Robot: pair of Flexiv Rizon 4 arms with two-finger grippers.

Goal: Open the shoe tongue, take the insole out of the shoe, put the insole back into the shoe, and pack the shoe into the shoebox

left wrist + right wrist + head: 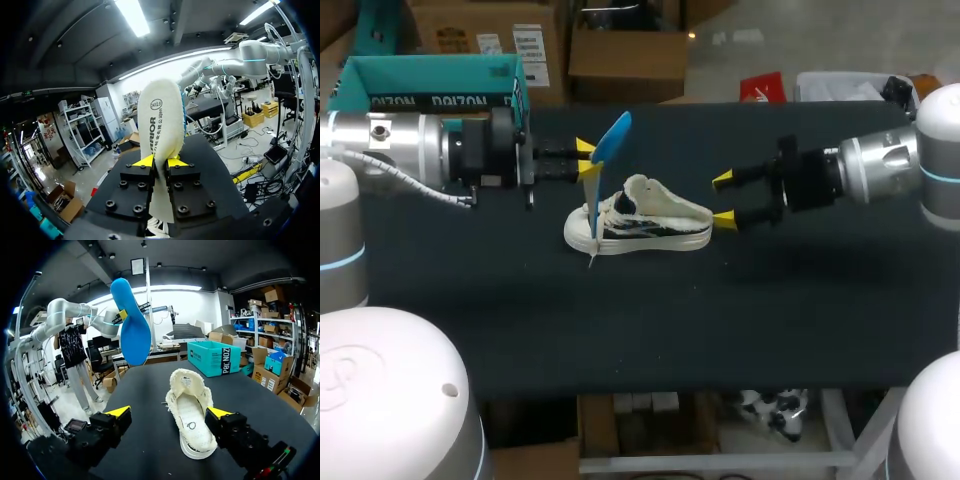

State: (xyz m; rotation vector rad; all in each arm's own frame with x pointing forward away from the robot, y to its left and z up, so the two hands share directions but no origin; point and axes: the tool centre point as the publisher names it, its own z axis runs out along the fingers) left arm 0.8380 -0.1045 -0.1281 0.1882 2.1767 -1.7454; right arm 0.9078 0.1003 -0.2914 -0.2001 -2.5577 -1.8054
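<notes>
Blue on its underside and fleecy white on top, the insole [613, 140] is out of the shoe and held up in the air above the table. The left gripper [587, 158] is clenched on it: in the left wrist view both yellow-tipped fingers [145, 161] press the insole [162, 120] from either side around its middle, and the upper part of it rises upright ahead of the left gripper [161, 161]. In the right wrist view the insole [131, 325] shows its blue face, raised beyond and to one side of the shoe.

The white sneaker [650, 220] stands on its sole on the black table [770, 300], between the two grippers, with a lace trailing down from the end nearer the left arm. Its mouth is spread wide, and the right wrist view looks down into the sneaker [190, 415].

The right gripper [724, 200] is released, its fingers spread wide. In the head view its lower yellow tip sits just beside the sneaker's near end. From the right wrist, the sneaker's near end lies between the fingers of the right gripper [169, 412], closer to one finger than the other, and no grasp shows.

The teal shoebox [430, 85] sits open at the table's far edge behind the left arm, well apart from the sneaker. The right wrist view shows the shoebox [215, 357] beyond the sneaker on the table [150, 385].
</notes>
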